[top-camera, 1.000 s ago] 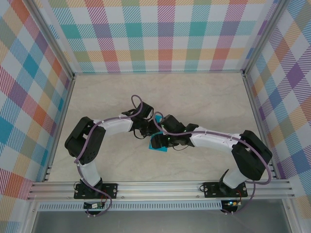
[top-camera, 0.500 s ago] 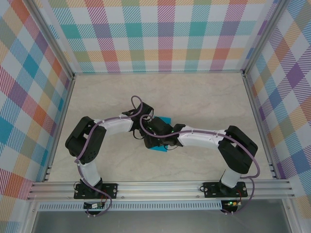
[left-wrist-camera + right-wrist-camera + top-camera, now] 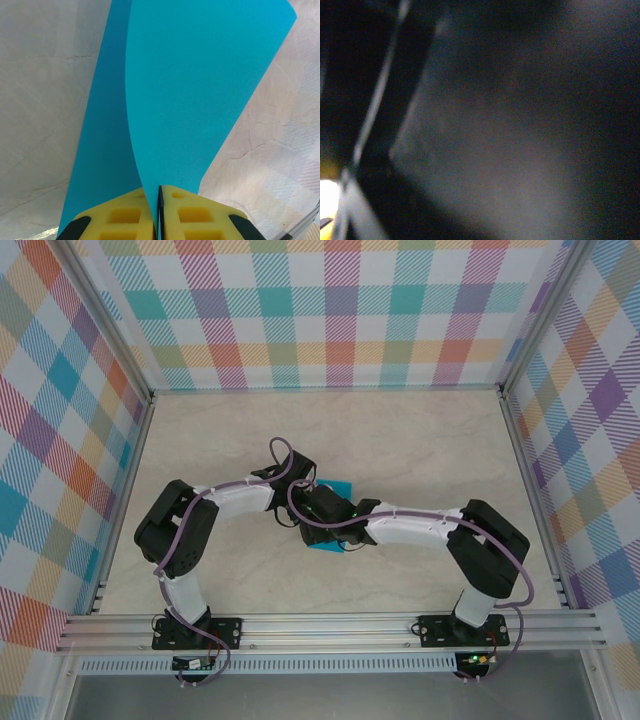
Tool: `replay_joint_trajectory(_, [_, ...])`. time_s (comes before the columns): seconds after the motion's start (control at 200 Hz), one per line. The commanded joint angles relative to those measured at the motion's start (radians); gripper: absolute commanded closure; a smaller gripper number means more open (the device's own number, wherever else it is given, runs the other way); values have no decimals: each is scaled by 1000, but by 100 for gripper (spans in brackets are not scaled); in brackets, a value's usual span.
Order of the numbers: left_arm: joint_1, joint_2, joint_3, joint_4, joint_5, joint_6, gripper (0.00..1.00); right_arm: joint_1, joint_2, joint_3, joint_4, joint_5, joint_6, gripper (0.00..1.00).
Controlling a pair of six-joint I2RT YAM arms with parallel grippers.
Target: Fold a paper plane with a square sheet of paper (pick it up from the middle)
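The left pincer (image 3: 159, 189) is clamping the square sheet of paper (image 3: 200, 90). Its yellow pads (image 3: 125, 215) are pressing together with the teal edge running into the seam between them. From that nip the sheet is fanning out ahead of the pincer in two layers. The upper layer is curving away to the right and the lower one is lying further left, both over the pale table (image 3: 40, 100). Judging by that doubled shape, the left pincer is acting as an anchor. It is holding the loose end of the upper layer so the layers are not sliding apart while the other arm is working the crease.

From above, the left pincer (image 3: 300, 506) and the right pincer (image 3: 314, 528) are meeting over the paper, with teal showing just beyond them and just on the near side. The right pincer is hanging directly over the sheet, close beside the left one. Its own camera is giving a dark blur (probably too near something to focus), so I cannot tell whether its part-open jaws are touching the paper.

Against the picture from a second ago, the right arm (image 3: 420, 525) is reaching further left, with its elbow drawn in from the right wall. More teal is showing beyond the pincers and less on the near side. The left arm is sitting in the same pose as before.
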Motion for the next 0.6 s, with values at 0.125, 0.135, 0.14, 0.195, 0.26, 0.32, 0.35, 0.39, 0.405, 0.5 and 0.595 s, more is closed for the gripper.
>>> replay_joint_trajectory(0.125, [-9,-42,16,16,14,-9,90,14,-84,-83,43,-11,-12,38])
replay_joint_trajectory(0.135, [-9,-43,15,17,14,-10,90,14,-85,-83,44,-12,-13,38])
replay_joint_trajectory(0.14, [-9,-44,15,17,14,-9,90,14,-86,-83,44,-12,-13,38])
replay_joint_trajectory(0.195, [-9,-47,12,20,12,-12,90,14,-81,-82,40,-10,-16,38])
replay_joint_trajectory(0.26, [-9,-51,9,23,12,-15,90,16,-73,-79,38,-10,-21,38])
replay_joint_trajectory(0.32, [-8,-55,9,24,14,-15,90,21,-65,-72,28,-2,-20,39])
replay_joint_trajectory(0.35, [-9,-56,8,23,14,-15,90,24,-64,-70,26,2,-20,40])
replay_joint_trajectory(0.39, [-9,-58,7,22,12,-15,90,27,-61,-67,23,8,-23,42])
replay_joint_trajectory(0.405, [-9,-59,7,22,12,-15,90,27,-61,-67,23,8,-23,42])
replay_joint_trajectory(0.5, [-9,-59,6,22,12,-16,90,32,-65,-64,18,18,-26,50])
replay_joint_trajectory(0.595, [-9,-62,2,27,12,-18,90,35,-74,-65,7,36,-20,59])
